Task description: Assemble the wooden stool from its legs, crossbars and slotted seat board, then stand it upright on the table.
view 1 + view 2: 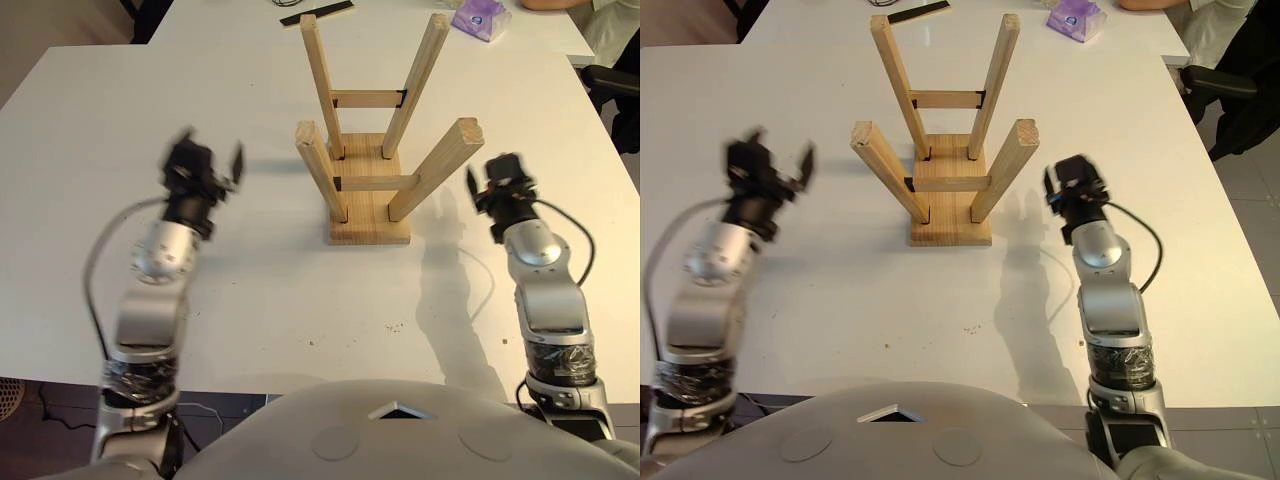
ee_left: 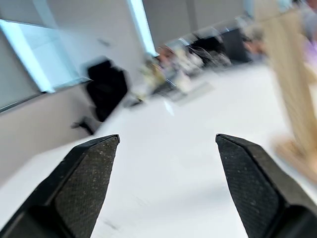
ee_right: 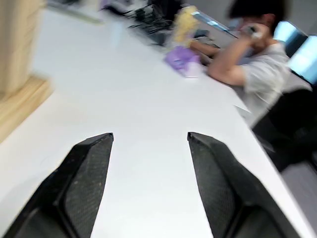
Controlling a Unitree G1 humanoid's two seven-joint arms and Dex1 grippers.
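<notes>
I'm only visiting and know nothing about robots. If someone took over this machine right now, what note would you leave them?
Left gripper: open, empty, left of the stool.
Right gripper: open, empty, right of the stool.
Stool: upside down mid-table, seat board flat on it, legs pointing up, crossbars between them.
Done: it looks assembled.
Left: turn it over to stand on its legs.
</notes>
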